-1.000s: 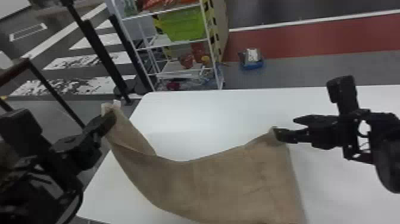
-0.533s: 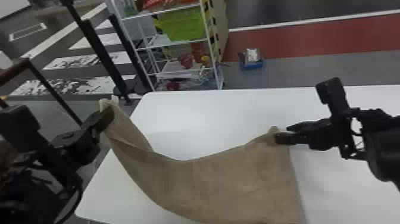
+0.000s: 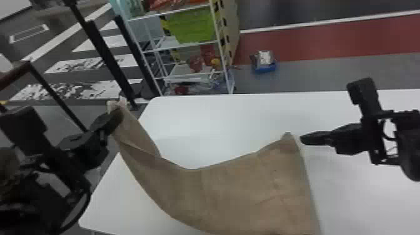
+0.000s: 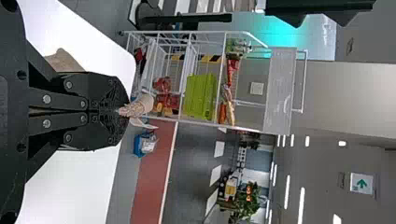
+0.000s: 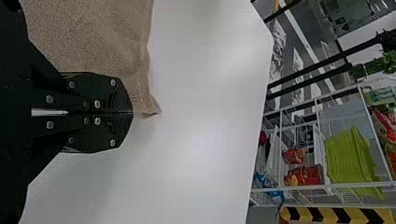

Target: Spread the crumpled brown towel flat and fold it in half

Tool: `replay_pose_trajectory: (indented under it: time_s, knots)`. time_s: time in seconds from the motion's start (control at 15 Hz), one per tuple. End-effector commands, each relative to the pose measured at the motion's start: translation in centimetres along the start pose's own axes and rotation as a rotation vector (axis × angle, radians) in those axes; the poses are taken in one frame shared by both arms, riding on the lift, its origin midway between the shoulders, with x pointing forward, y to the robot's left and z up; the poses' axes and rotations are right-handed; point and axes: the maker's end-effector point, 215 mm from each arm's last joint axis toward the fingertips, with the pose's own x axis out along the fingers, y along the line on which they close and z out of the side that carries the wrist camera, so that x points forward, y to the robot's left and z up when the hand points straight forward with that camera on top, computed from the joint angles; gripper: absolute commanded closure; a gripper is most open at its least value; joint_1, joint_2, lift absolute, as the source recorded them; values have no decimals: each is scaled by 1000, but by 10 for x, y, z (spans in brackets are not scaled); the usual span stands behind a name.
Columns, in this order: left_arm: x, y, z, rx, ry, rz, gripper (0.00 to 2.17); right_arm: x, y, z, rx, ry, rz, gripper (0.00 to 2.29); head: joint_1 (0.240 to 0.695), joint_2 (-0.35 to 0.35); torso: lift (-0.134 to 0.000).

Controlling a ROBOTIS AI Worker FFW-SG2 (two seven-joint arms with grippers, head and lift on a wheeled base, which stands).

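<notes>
Left arm (image 3: 53, 156) enters at the head view's left edge, slanting up and inward; left gripper (image 3: 118, 115) at its end, fingers (image 4: 105, 93) pressed together. Right arm (image 3: 406, 131) enters from the right edge, nearly level. Right gripper (image 3: 302, 139) points leftward, fingers (image 5: 112, 95) closed, tips meeting. Grippers well apart.

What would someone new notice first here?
The big brown towel on the white table, with one end held up by the left tool at the table's left. The right tool is beside another corner. Behind, a lime-green basket brightens the white rack.
</notes>
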Motion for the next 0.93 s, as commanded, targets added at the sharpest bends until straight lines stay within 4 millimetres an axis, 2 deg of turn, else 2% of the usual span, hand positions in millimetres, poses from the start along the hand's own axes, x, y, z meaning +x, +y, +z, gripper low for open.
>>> replay_pose_trajectory:
  time_s: [0.0, 0.13, 0.2, 0.27, 0.33, 0.53, 0.6, 0.87]
  knots:
    - [0, 1, 0, -1, 0, 3, 1447, -7, -10, 4, 22, -36, -4, 1804, 695, 350, -124]
    - [1, 0, -2, 3, 4, 4, 1443, -6, -8, -6, 24, -18, -4, 1798, 695, 350, -124]
    - [1, 0, -1, 4, 1, 4, 1443, 0, 8, -20, -1, -9, 12, 1582, 695, 350, -124]
    - [1, 1, -3, 3, 5, 5, 1443, 2, 22, -20, -75, -36, -2, 721, 695, 350, -124]
    - [1, 1, -6, 0, 12, 4, 1443, 6, 31, -29, -157, -43, -52, -2, 695, 350, -124]
    - [3, 1, -9, -6, 17, -2, 1443, 8, 54, -31, -355, -115, -234, 43, 695, 350, -124]
    - [3, 1, -9, -6, 17, -2, 1443, 6, 56, -24, -395, -153, -283, 56, 695, 350, -124]
    - [3, 1, -11, -3, 22, -8, 1443, 6, 40, -8, -403, -174, -341, 107, 695, 350, -124]
